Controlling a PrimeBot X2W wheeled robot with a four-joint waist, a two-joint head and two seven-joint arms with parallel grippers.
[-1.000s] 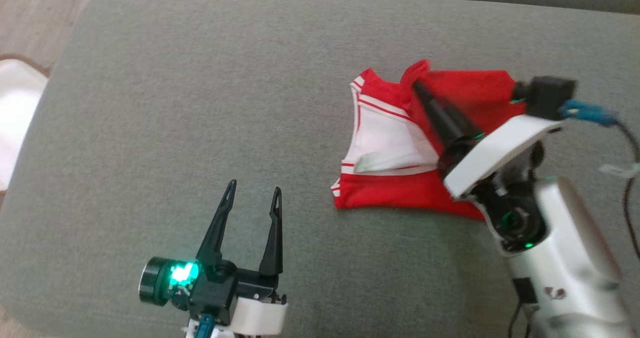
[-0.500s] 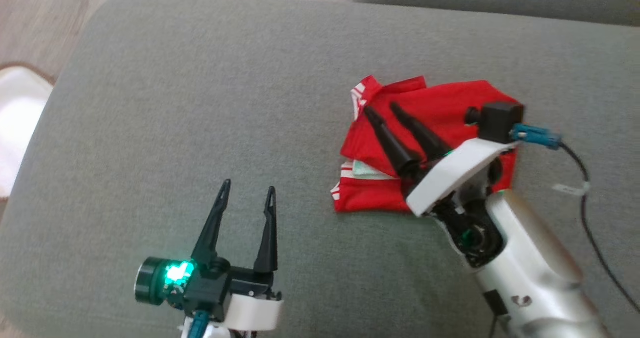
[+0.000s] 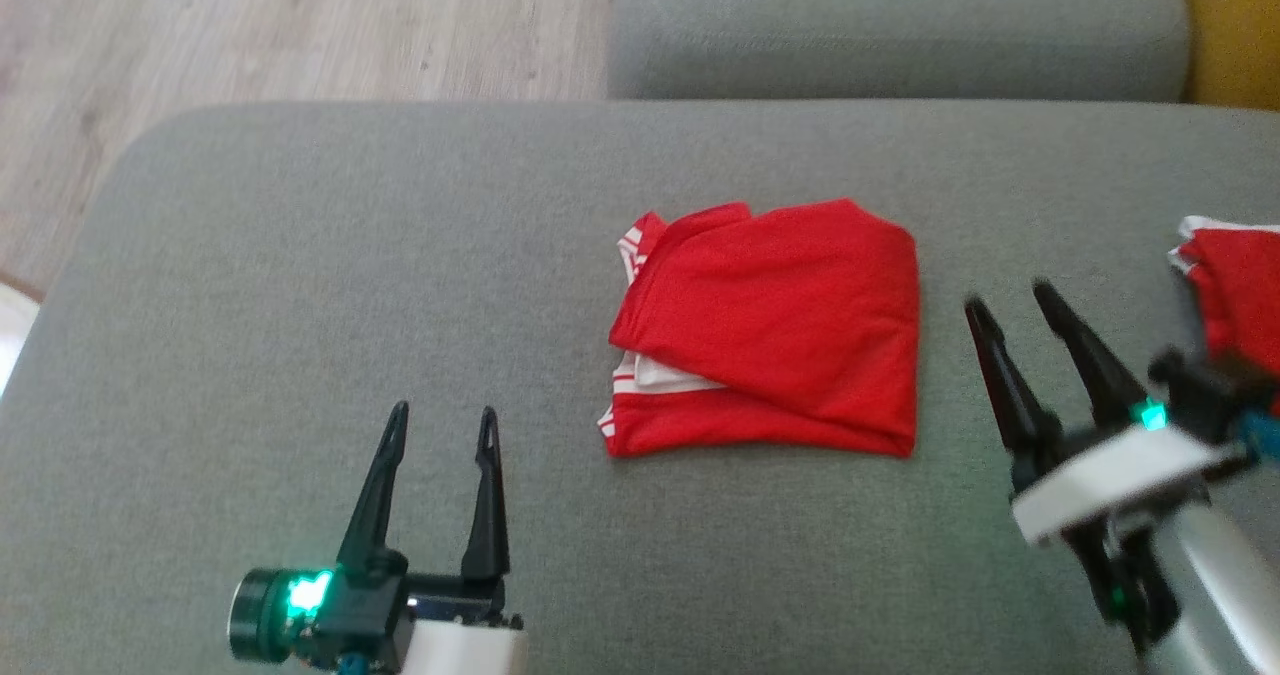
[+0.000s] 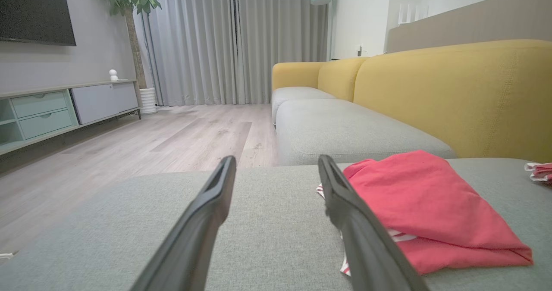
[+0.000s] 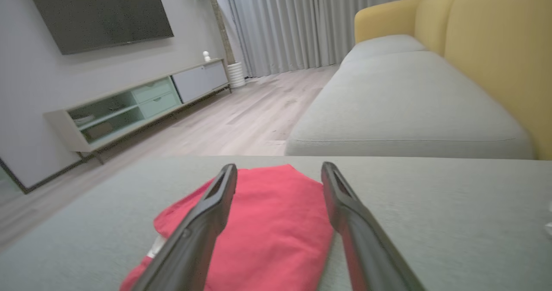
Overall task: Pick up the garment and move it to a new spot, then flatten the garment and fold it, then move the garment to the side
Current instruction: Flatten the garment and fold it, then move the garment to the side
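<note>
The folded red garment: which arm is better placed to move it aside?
Probably the right: the right end effector, open, sits closer to the garment than the left end effector, and faces it.

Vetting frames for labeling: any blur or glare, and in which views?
Head view: right gripper smeared, left gripper and folded garment sharp. Right wrist view: fingers and garment slightly soft. Left wrist view: crisp, even light, no glare.

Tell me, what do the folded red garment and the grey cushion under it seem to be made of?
The red garment looks like thin, matte knit cloth, perhaps jersey: it folds softly. The grey cushion looks like matte woven upholstery fabric, by its fine speckled texture.
</note>
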